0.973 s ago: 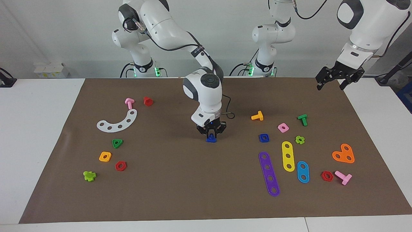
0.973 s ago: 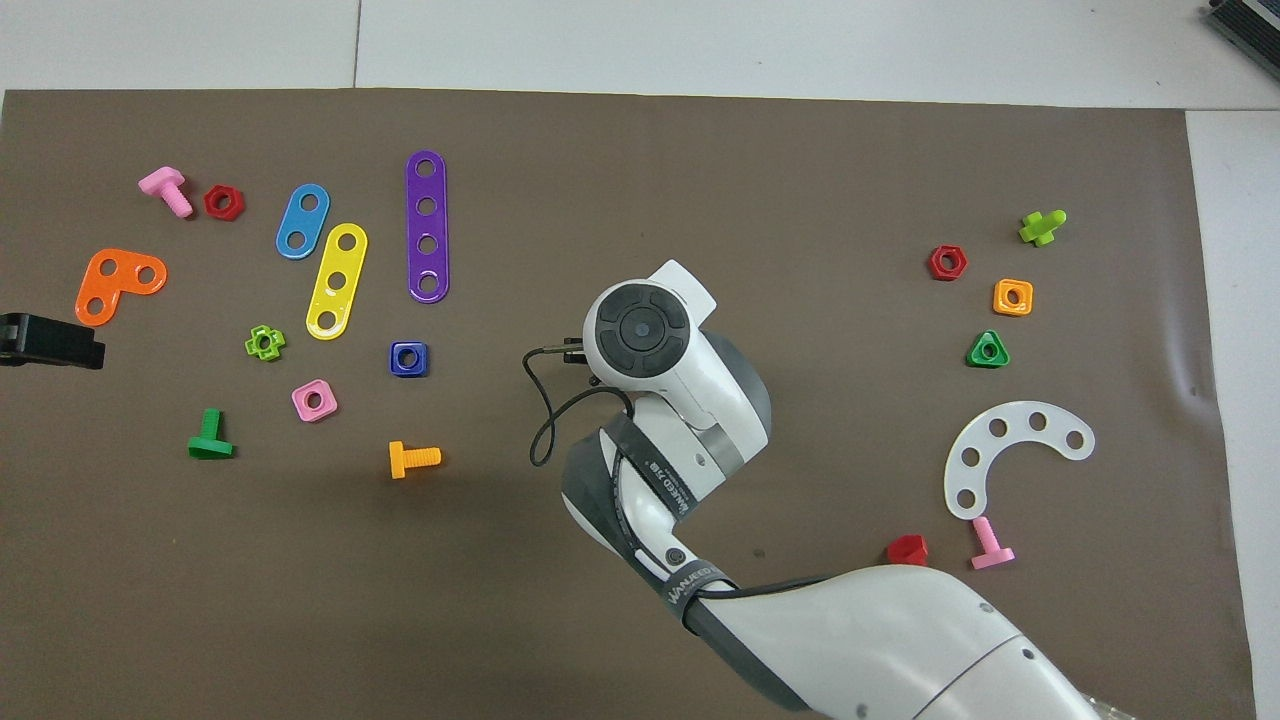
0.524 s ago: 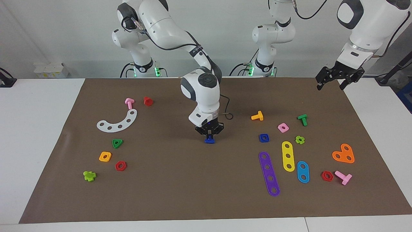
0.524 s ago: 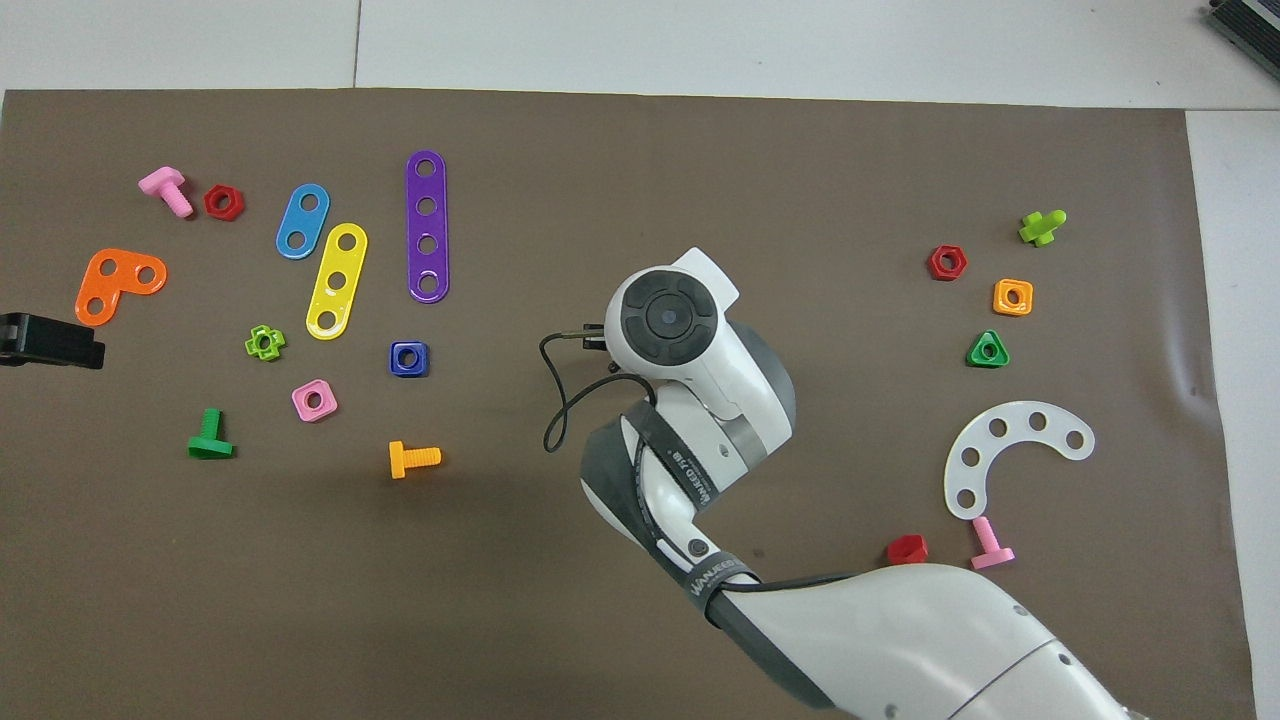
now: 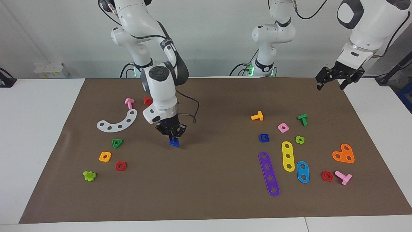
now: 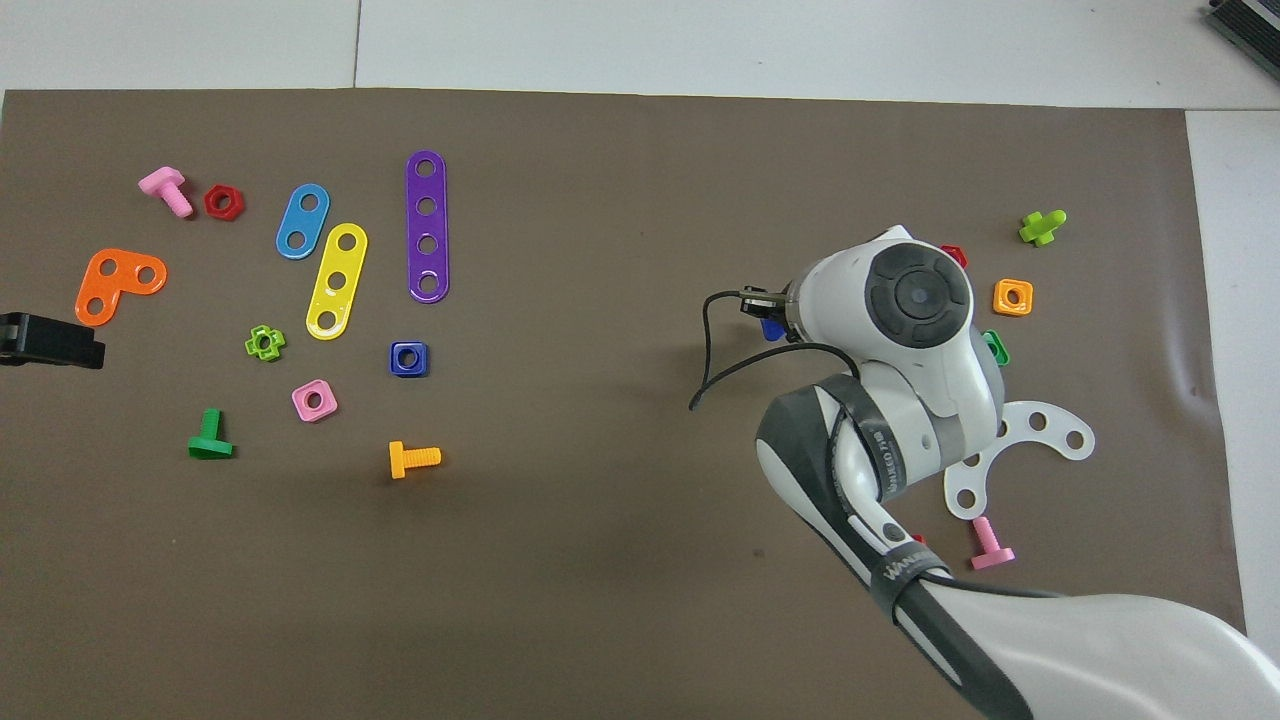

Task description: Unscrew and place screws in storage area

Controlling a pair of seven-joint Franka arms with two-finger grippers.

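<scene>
The royal-blue bolt [image 5: 174,142] with a triangular head hangs in my right gripper [image 5: 173,138], which is shut on it just above the brown mat [image 5: 206,193], toward the right arm's end of the table. In the overhead view the right arm's wrist covers most of the bolt, and only a blue sliver [image 6: 770,327] shows. My left gripper [image 5: 330,86] waits open and empty, raised over the mat's edge at the left arm's end; its tip also shows in the overhead view [image 6: 50,340].
A white curved strip [image 5: 118,122], a green triangular nut [image 5: 117,143], an orange nut [image 5: 105,156], a red nut [image 5: 120,166] and a lime bolt [image 5: 89,176] lie at the right arm's end. A blue square nut [image 5: 264,138], several strips and bolts lie at the left arm's end.
My right gripper has carried the blue bolt from the middle of the mat toward the right arm's end. The left arm has not moved.
</scene>
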